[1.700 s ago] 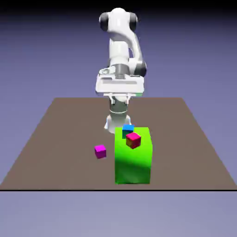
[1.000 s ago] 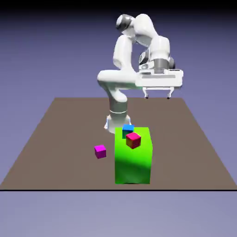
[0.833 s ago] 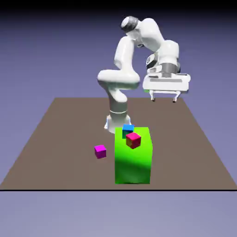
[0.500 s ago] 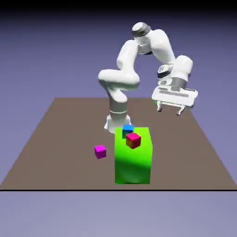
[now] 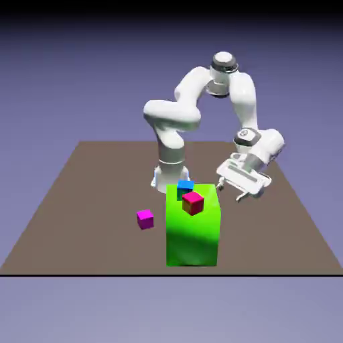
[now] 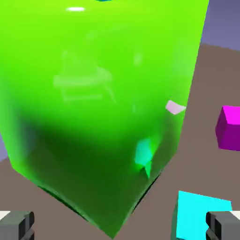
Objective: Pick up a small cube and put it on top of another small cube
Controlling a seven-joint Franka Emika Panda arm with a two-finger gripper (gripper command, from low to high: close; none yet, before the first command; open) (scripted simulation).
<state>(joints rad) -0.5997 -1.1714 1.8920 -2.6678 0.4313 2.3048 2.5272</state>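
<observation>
The small teal cube (image 6: pixel 200 216) shows at the bottom right of the hand view, on the table just inside my right fingertip (image 6: pixel 224 226). I cannot see it in the exterior view. My gripper (image 5: pixel 230 193) is open and empty, tilted, low beside the upper edge of the large green block (image 5: pixel 193 228) on the exterior view's right. A red cube (image 5: pixel 193 201) lies on top of the block. A blue cube (image 5: pixel 185 187) shows at the block's far top edge. A magenta cube (image 5: pixel 145 218) sits on the table left of the block, and appears again as the magenta cube (image 6: pixel 229 127) in the hand view.
The large green block (image 6: pixel 98 103) fills most of the hand view, one corner pointing toward the camera between my fingertips. The brown table (image 5: pixel 80 201) extends around the block. The robot's base (image 5: pixel 169 175) stands behind the block.
The arm swung from above the block's far side to the exterior view's right, then came down and tilted toward the green block. The cubes have not moved.
</observation>
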